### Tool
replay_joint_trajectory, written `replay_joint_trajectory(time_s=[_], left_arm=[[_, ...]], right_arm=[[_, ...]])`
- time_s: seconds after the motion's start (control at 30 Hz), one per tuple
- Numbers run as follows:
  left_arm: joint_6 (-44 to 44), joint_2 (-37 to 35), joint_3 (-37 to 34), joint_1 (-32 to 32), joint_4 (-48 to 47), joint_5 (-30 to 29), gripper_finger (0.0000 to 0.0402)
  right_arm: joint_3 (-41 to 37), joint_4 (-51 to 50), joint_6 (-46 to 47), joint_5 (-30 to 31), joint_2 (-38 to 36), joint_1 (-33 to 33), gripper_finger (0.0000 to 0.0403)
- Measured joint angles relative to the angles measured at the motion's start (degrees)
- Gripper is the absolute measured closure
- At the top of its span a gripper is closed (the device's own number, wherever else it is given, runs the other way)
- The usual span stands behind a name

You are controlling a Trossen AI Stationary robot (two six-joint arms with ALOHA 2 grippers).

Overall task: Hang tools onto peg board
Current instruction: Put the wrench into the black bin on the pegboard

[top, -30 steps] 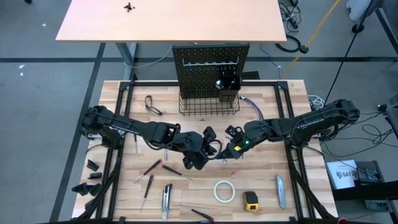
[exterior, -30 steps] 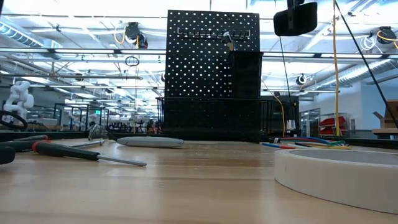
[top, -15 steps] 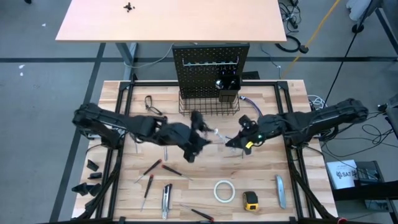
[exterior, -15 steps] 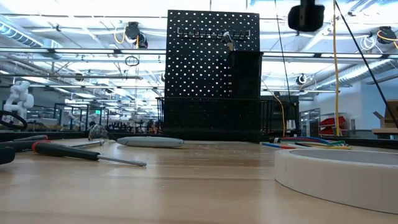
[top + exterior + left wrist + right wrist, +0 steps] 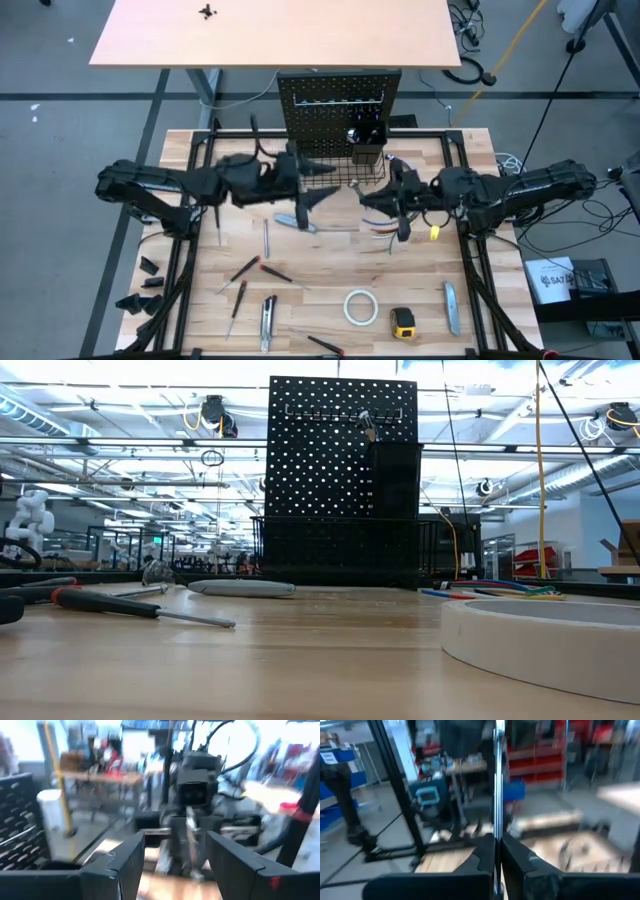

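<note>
On the near part of the bench (image 5: 300, 300) many tools lie unhung: a tape roll (image 5: 360, 307), a yellow tape measure (image 5: 403, 322), two knives (image 5: 452, 307) and some screwdrivers (image 5: 243, 268).

Farther in, the right gripper (image 5: 495, 865) is above the bench, right of centre and just in front of the basket (image 5: 338, 172). Its fingers (image 5: 517, 857) are pressed shut on a thin silver wrench (image 5: 497, 780), which stands straight out of the grip.

The left gripper (image 5: 175, 857) is left of centre, at the same depth, with its fingers (image 5: 132, 855) about half open and nothing between them. It points toward the right arm.

Another silver tool (image 5: 297, 221) lies on the bench below it.

The peg board (image 5: 338, 110) stands upright at the far edge, with a row of hooks (image 5: 335, 99) near its top.

To do the step well, the right arm should probably keep the wrench steady and bring its free end between the left gripper's open fingers, slowly, because the tool is long and thin. The left arm should then close on the wrench and take it.
</note>
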Motion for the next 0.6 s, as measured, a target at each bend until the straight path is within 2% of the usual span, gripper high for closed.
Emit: replay_joint_trajectory(time_s=[0.1, 0.17, 0.43, 0.6], left_arm=[[0.04, -0.17, -4.29, -0.13, 13.8, 1.07, 0.0191], [0.24, -0.13, -6.3, 0.21, 19.05, 1.24, 0.0191], [-0.02, 0.8, -7.77, 4.78, 20.53, 6.0, 0.0192], [-0.33, 0.97, -7.82, 6.95, 18.52, 8.41, 0.0192]], right_arm=[[0.02, 6.25, -4.52, -0.21, -0.08, -1.38, 0.0397], [0.02, 8.98, -5.54, -0.37, 0.25, -2.33, 0.0397], [0.14, 18.08, -3.41, -0.66, 5.15, -6.27, 0.0397], [4.05, 17.44, -1.4, -2.06, 9.05, -7.95, 0.0397]])
